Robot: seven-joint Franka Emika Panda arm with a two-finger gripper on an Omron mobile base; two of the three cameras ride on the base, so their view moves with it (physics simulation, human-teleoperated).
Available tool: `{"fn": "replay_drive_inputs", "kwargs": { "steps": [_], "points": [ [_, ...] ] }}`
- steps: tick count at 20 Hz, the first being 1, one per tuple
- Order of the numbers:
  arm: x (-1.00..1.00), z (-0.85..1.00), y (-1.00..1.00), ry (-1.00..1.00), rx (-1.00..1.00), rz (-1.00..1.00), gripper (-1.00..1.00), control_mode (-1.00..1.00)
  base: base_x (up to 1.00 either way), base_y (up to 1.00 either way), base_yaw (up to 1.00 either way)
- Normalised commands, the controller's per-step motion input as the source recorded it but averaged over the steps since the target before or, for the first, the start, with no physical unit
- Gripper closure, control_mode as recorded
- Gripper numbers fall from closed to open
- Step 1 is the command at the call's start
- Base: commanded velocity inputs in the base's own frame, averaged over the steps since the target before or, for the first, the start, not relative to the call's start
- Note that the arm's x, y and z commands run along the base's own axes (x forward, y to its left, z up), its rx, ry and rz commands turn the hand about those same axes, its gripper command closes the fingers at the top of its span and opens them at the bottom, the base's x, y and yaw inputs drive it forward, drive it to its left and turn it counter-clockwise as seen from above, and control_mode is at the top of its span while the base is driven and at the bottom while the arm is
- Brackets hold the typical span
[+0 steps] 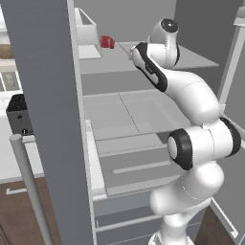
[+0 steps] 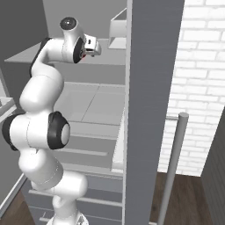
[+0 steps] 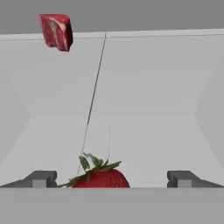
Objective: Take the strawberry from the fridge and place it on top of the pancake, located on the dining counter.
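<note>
You are seeing pincer (image 3: 111, 178) standing wide, holding nothing; strawberry (image 3: 99, 177) sitting between fingertips (image 3: 41, 178) on fridge shelf (image 3: 144, 87); red blocky lump (image 3: 57, 31) lying farther back.

We can see just the top of the strawberry (image 3: 99, 177) at the bottom middle of the hand view; its lower part is cut off. In the left base view, the arm hides the gripper from us.
</note>
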Motion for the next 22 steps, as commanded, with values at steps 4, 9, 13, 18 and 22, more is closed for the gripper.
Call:
{"fn": "replay_drive_inputs", "kwargs": {
  "steps": [4,9,13,18,22],
  "points": [
    [0.11,-0.02,0.00,0.00,0.00,0.00,-1.00,-1.00,0.00,0.00,0.00],
    [0.33,-0.11,0.04,0.00,0.00,0.00,-1.00,-1.00,0.00,0.00,0.00],
    [0.10,-0.21,0.00,0.00,0.00,0.00,1.00,-1.00,0.00,0.00,0.00],
    [0.00,-0.17,0.00,0.00,0.00,0.00,1.00,-1.00,0.00,0.00,0.00],
    [-0.04,-0.01,0.07,-0.09,0.00,0.00,1.00,-1.00,0.00,0.00,0.00]
  ]
}}
